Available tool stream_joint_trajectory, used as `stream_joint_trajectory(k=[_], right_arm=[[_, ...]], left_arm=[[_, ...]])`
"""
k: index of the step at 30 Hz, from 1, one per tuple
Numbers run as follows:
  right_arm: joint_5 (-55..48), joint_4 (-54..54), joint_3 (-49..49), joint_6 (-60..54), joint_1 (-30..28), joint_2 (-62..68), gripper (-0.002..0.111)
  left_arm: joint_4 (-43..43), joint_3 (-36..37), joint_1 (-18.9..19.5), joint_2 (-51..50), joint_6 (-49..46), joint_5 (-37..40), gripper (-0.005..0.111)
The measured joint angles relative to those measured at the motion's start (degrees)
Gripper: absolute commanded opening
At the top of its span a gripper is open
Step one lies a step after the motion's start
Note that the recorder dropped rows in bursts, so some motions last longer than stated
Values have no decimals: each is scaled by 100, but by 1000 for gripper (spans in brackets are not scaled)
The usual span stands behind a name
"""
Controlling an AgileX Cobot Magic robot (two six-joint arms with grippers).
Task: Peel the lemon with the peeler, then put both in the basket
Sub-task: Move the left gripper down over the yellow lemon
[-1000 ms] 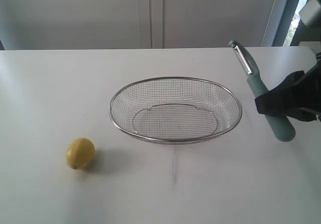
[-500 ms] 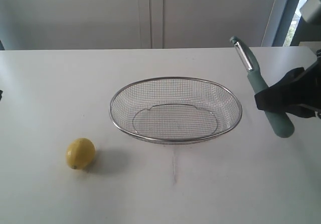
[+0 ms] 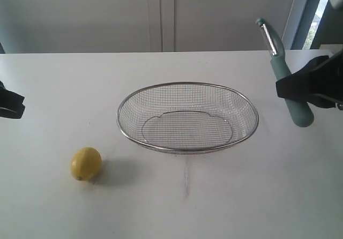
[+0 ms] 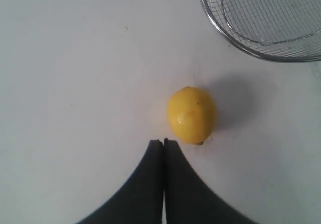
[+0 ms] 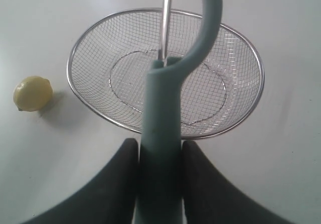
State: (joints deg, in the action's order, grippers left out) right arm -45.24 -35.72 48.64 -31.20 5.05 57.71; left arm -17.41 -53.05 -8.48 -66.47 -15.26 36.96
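A white table [image 3: 64, 78] before a pale wall [image 3: 80, 14] carries the wire basket [image 3: 187, 83] at the frame's centre. At the right edge the right gripper [image 3: 286, 89] clamps the teal handle of the peeler [image 3: 277, 62], held above the table, blade up. At the left edge the left gripper [image 3: 12, 106] is pinched closed and empty; the lemon [image 3: 86, 163] lies lower left, apart from it and the basket.

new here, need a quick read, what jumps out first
A wire basket sits empty in the middle of the white table. A yellow lemon lies left of it, nearer the camera, and the teal peeler is held up at the right, clamped in the right fingers.
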Motion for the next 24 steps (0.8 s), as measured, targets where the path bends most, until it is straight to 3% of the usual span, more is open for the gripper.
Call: stream_joint_trajectory(k=[12,20,24], right_arm=[[49,0,0,81,0,0,0],[99,0,0,143,0,0,0],[110,-10,0,143,0,0,0]], left_arm=[[-417,10,-60,-57,-10,-72,0],[-392,10,-874,-190,-376,-32,0],[84,10,-1025,-190,-416,-64,0]])
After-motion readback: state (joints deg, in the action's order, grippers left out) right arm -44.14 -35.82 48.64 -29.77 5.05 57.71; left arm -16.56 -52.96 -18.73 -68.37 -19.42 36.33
